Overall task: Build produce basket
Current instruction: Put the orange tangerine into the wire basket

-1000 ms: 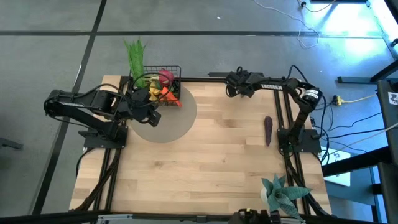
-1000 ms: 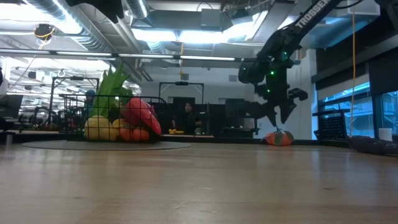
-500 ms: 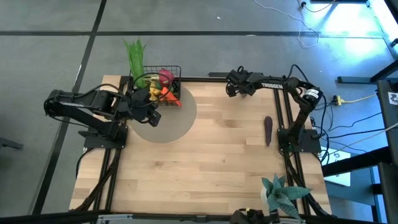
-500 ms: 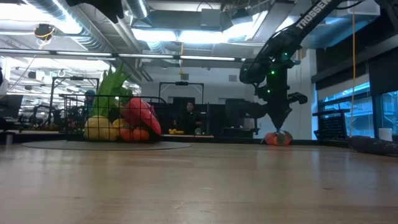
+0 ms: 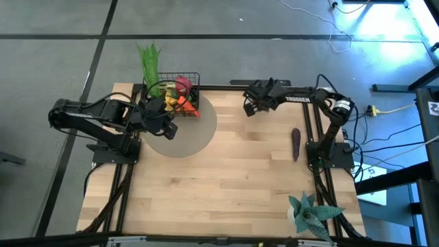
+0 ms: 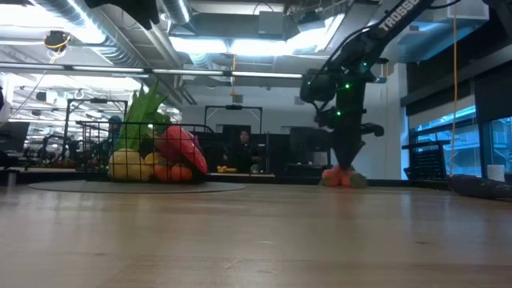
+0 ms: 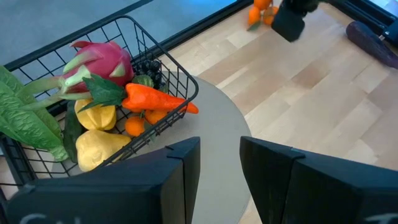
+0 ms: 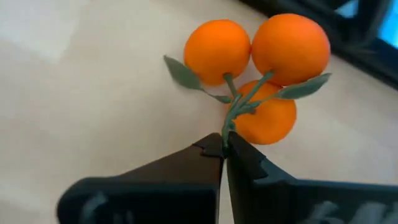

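Note:
The black wire basket (image 5: 180, 91) stands at the table's far left on a grey round mat (image 5: 192, 137). It holds a pink dragon fruit (image 7: 102, 59), an orange carrot (image 7: 155, 98), yellow fruits (image 7: 99, 146) and green leek leaves (image 5: 149, 60). My left gripper (image 7: 219, 174) waits open just beside the basket's near side. A cluster of three tangerines (image 8: 258, 68) with green leaves sits at the table's far edge, right of the middle, and my right gripper (image 8: 224, 152) is shut on it. A purple eggplant (image 5: 295, 143) lies on the table at the right. My right gripper pinches the end of the tangerines' thin green stem (image 8: 227, 127) between its two fingertips. In the low view its fingers (image 6: 346, 156) point down at the cluster (image 6: 339, 177) from above. The fruits sit at table height; whether they are lifted clear I cannot tell.
A blue-green spiky plant (image 5: 310, 213) stands at the near right corner. Bare wood lies between the basket and the eggplant. Black frame rails (image 5: 226, 85) run along the table's far edge and sides.
My right gripper has come down on the tangerines and shut on their stem. It has then gone toward the table's left edge, and the cluster has moved left along the far edge with it.

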